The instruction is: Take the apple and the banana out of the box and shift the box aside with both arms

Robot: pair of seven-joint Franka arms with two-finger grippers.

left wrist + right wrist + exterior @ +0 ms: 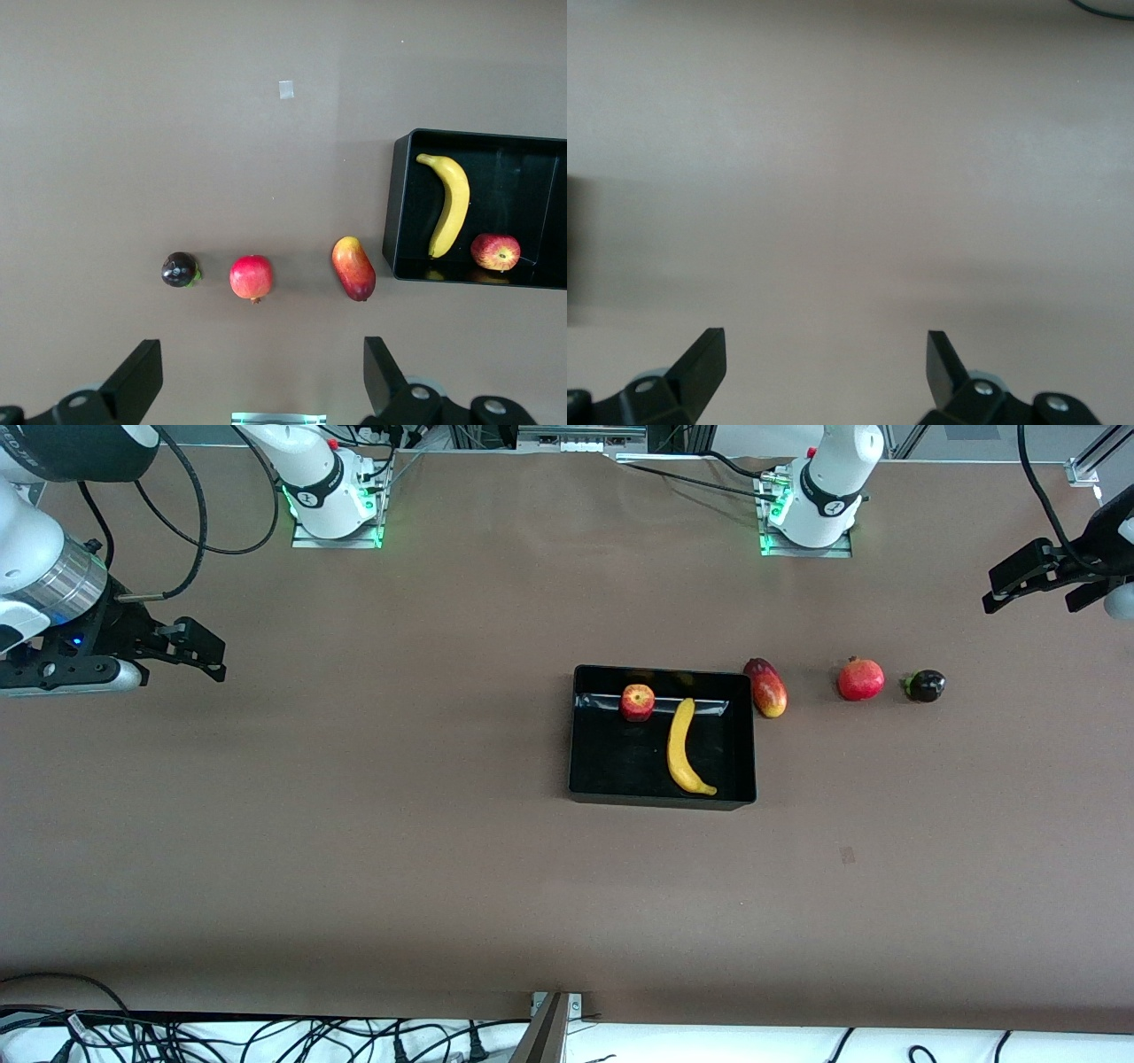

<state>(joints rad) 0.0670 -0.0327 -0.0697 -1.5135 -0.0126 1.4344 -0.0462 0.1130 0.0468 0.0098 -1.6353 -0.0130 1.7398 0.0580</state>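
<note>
The black box [611, 757] lies near the middle of the table. Inside it lie the yellow banana [682, 748] and, at the wall farther from the front camera, the red apple [637, 702]. The left wrist view shows the same box [398, 221], banana [450, 205] and apple [495, 251]. My left gripper [1019, 589] [263, 372] hangs open and empty over the left arm's end of the table, well away from the box. Over the right arm's end my right gripper [208, 651] [826, 363] is open too, with only bare table below it.
A red-yellow mango [767, 688] [353, 268] lies right beside the box on the side toward the left arm's end. In a row after it come a red pomegranate [861, 679] [251, 277] and a small dark fruit [925, 685] [180, 269].
</note>
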